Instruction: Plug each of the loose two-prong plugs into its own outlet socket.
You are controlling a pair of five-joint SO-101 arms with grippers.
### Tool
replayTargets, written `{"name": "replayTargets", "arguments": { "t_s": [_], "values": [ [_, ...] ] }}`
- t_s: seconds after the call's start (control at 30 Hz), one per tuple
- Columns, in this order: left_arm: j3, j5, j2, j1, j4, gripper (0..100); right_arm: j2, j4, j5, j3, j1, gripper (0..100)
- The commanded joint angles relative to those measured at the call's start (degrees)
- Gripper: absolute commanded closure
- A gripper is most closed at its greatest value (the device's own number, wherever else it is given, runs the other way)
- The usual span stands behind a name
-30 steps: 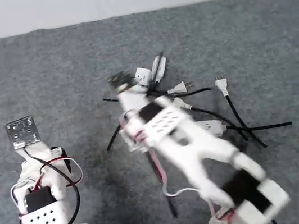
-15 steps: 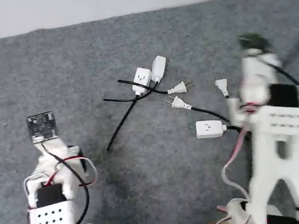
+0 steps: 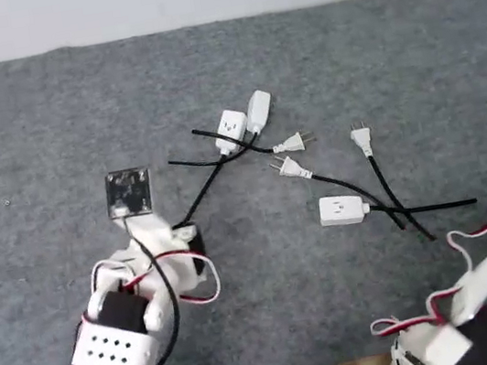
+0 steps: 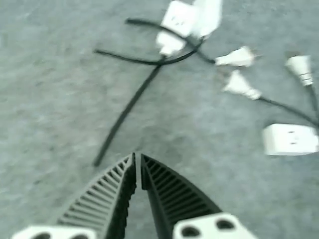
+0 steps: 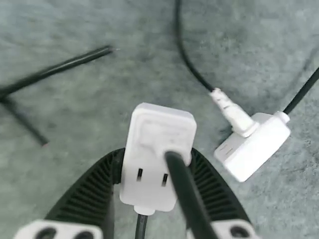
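**Left fingers shut and empty, right fingers clamped on a socket — the loose plugs lie nearer the left arm**

The left gripper [image 4: 138, 158] has its two ribbed fingers pressed together with nothing between them, tips low over the grey carpet [image 4: 45, 74]. Just beyond the tips lies the cut end of a black cable [image 4: 124, 114], which runs off toward the paired sockets [image 4: 187, 22].

The right gripper [image 5: 157, 154] is closed around a white socket block [image 5: 158, 149]. The block's long axis runs along the fingers, its two slots face the wrist camera, and a black lead crosses its face. Near it, clear of the fingers, sits a mated plug and socket [image 5: 249, 142].

In the high view the three loose plugs sit mid-table:
- The first plug [image 3: 289, 168] points its prongs back toward the left arm's side.
- The second plug [image 3: 290, 144] points its prongs away from the paired sockets.
- The third plug [image 3: 362, 138] points its prongs at the table's far edge.

A single socket [image 3: 341, 210] lies just on the near side of them.

The right arm sits at the near right corner, well apart from the plugs, so the left arm looks the closer one. The first plug is likely its easiest reach — the fingers would have to open and close across its short axis.

No print can be read on any plug or socket, nor on the circuit board [image 3: 129, 193] at the left wrist
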Motion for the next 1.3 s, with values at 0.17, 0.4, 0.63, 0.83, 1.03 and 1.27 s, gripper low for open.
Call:
{"name": "replayTargets", "arguments": {
  "t_s": [0.17, 0.4, 0.63, 0.83, 1.03, 1.27],
  "values": [
    [-13.3, 3.3, 22.2, 2.9, -1.7, 98, 8.0, -7.3, 0.6, -2.9, 2.6, 80.9],
    [-11.2, 1.1, 28.6, 2.3, -8.6, 98, 10.4, 2.7, 0.5, -13.3, 2.9, 79.4],
    [-9.6, -1.4, 28.7, 2.3, -9.4, 98, 10.0, 23.4, -4.8, -26.5, -2.2, 88.7],
    [-8.9, -1.7, 28.6, 2.3, -9.2, 98, 5.1, 25.4, -6.9, -22.9, -15.3, 99.1],
    [-8.3, -7.0, 28.6, 2.3, -9.0, 98, 3.5, 17.5, -17.8, -15.6, -30.8, 95.1],
    [-7.7, -7.2, 28.6, 2.4, -9.1, 98, 8.5, 3.4, -34.6, -9.8, -41.6, 81.1]
  ]
}}
